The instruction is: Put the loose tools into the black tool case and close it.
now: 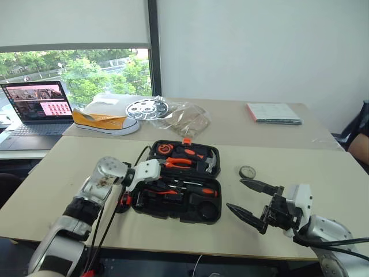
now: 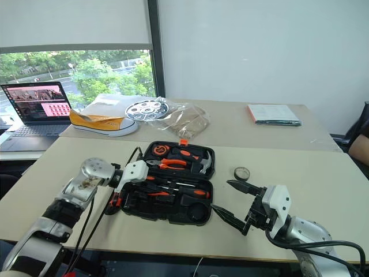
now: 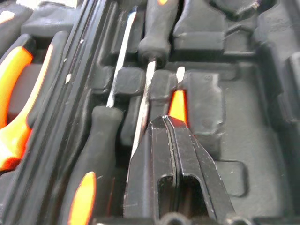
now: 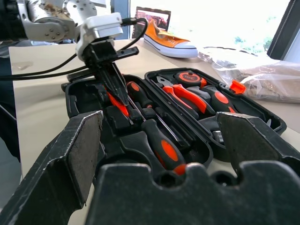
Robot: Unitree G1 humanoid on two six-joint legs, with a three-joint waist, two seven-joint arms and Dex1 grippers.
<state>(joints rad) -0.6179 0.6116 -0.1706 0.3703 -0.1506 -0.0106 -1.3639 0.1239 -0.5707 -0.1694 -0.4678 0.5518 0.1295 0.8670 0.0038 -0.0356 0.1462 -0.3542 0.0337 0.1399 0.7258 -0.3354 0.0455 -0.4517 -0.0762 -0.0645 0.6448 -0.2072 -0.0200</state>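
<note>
- The black tool case (image 1: 179,187) lies open on the near beige surface (image 1: 69,167), lid flat beyond the base, its orange latch (image 1: 186,141) on the far edge.
- In the lid sit the orange-handled pliers (image 1: 179,163), a hammer (image 1: 211,163) and a round tape measure (image 1: 164,149).
- In the base, two orange-and-black-handled screwdrivers (image 4: 161,140) lie side by side in their recesses, handles pointing opposite ways.
- A slim orange tool (image 3: 177,104) lies in the base just beside the screwdriver shafts; the left wrist view shows it at the tips of the left fingers (image 3: 159,154).
- The left gripper (image 4: 114,89) reaches into the base from the case's left side, its fingers pressed together; whether they pinch the orange tool cannot be told.
- The right gripper (image 1: 252,200) hovers above the surface just right of the case, fingers spread wide and holding nothing.
- A small round object (image 1: 247,171) rests on the surface right of the case, apart from it.
- On the farther surface lie an orange sneaker (image 1: 105,122), a perforated metal disc (image 1: 146,108), a clear plastic bag (image 1: 183,118) and a notebook (image 1: 273,112); a laptop (image 1: 36,109) stands open at far left.
</note>
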